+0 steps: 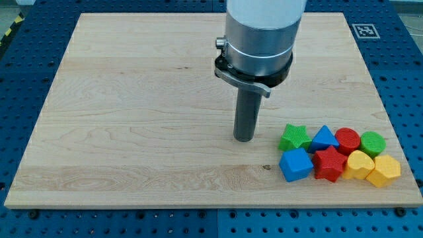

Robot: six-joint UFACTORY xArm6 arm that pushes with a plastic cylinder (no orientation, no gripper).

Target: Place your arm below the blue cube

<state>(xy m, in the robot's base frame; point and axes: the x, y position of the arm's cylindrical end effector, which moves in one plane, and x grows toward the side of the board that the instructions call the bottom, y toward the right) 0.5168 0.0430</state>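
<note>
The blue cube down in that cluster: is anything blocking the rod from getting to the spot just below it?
Nothing visible does. My tip sits up and to the view's left of the blue cube, with bare wooden board between them. The green star and red star lie above and to the view's right of the cube, off that path.

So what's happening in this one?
My tip rests on the wooden board, touching no block, left of and slightly above a cluster at the view's lower right. The blue cube sits at the cluster's lower left, beside the red star. I am not yet below the cube.
</note>
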